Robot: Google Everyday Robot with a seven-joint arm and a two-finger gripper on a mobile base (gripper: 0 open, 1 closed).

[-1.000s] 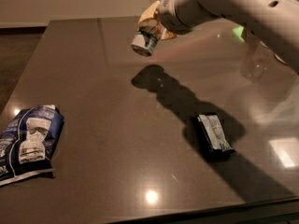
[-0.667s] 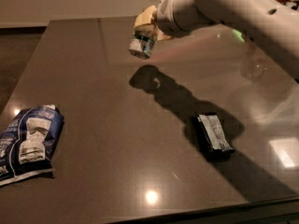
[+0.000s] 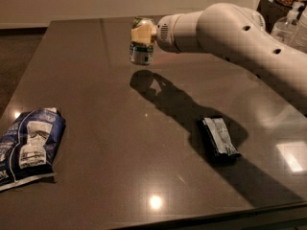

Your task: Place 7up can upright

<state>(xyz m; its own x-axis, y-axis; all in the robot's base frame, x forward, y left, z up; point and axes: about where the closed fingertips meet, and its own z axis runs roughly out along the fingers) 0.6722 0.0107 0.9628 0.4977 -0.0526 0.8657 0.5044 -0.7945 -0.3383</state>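
Observation:
The 7up can (image 3: 142, 51) is a small silver can with green lettering. It hangs nearly upright in the air above the far middle of the dark table (image 3: 96, 128). My gripper (image 3: 142, 34) comes in from the right on a thick white arm and is shut on the can's upper half, with its pale fingers (image 3: 142, 33) across the can's side. The can's shadow (image 3: 144, 83) falls on the table just below and in front of it.
A dark blue and white snack bag (image 3: 29, 145) lies at the near left edge. A small dark packet (image 3: 219, 138) lies to the right of centre, partly in the arm's shadow. Bottles and a jar (image 3: 288, 13) stand at the far right.
The arm has carried the can to the left. The can has turned from tilted to nearly upright.

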